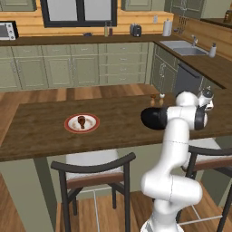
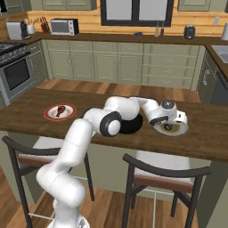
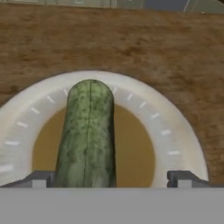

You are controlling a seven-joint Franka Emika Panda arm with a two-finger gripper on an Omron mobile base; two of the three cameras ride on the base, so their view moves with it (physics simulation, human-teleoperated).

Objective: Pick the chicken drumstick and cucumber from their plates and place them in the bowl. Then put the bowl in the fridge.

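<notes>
1. Hand view looks down at a slant on the cucumber [image 3: 87,135], which lies on a cream plate [image 3: 175,131] with a brownish centre and short white dashes round its rim. The cucumber's long axis runs from the bottom of this view toward the top, its rounded end pointing up at the plate's far rim; a thin seam line runs along its length.
2. No brand, label or writing can be read on anything in view.
3. The jaws stand as wide apart as they go, hovering over the plate; the two finger tips [image 3: 186,179] show at the lower left and lower right, with the cucumber between them but nearer the left one. They grip nothing, and whether the left tip touches the cucumber cannot be told.
4. Right base view shows the gripper [image 2: 171,127] low over that cream plate [image 2: 181,130] on the wooden table [image 2: 209,133], with the black bowl [image 2: 133,124] just beside it, partly behind the arm.
5. The chicken drumstick [image 2: 59,110] lies on the red-rimmed plate [image 2: 50,115], well apart to the left on the same table, its thin end pointing away from the bowl.
</notes>
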